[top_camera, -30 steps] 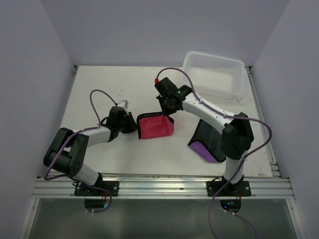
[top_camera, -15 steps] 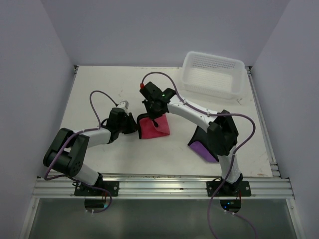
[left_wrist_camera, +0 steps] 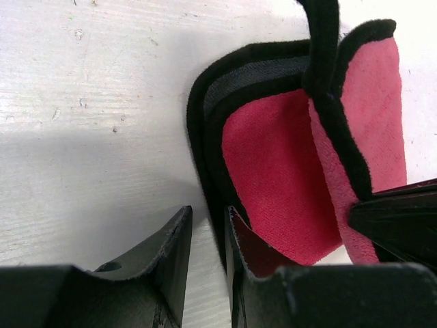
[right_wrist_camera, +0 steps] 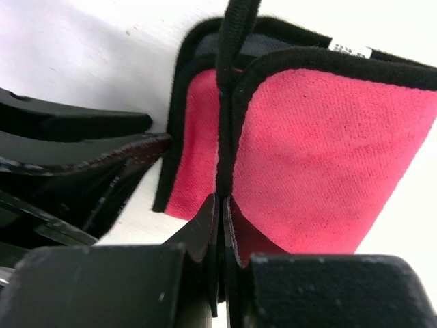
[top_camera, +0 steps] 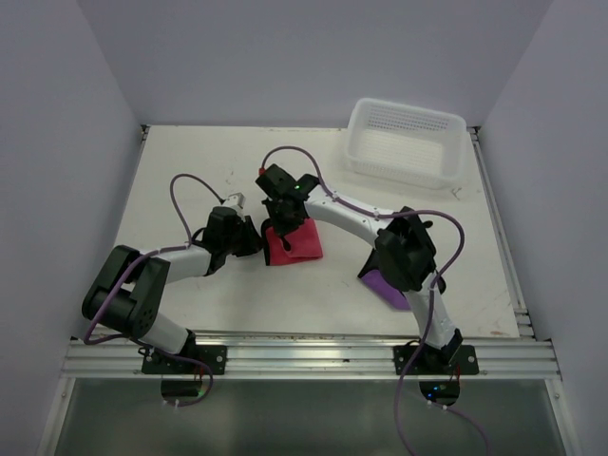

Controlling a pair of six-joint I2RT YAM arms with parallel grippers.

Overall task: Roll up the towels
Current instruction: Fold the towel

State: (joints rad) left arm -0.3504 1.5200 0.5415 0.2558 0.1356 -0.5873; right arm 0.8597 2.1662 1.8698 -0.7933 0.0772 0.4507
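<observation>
Nearest the bases, the purple towel with black fabric (top_camera: 388,285) lies on the white table (top_camera: 190,171), partly hidden under the right arm's elbow and well apart from the action. Moving out to mid-table, the pink-red towel with black edging (top_camera: 294,243) sits bunched into a loose fold, and both arms work it. The left gripper (left_wrist_camera: 208,239) has its jaws partly apart at the towel's left end, and its right-hand finger appears tucked into the fold; whether it truly grips cloth cannot be told. The right gripper (right_wrist_camera: 220,212) is pinched tight on the raised black hem, holding that edge upright over the fold. The danger here: the layers look slack, so if the pinched hem slips, or the left finger snags inside, the fold could spring open. Farthest back, the white perforated plastic basket (top_camera: 407,142) stands at the right rear corner.
</observation>
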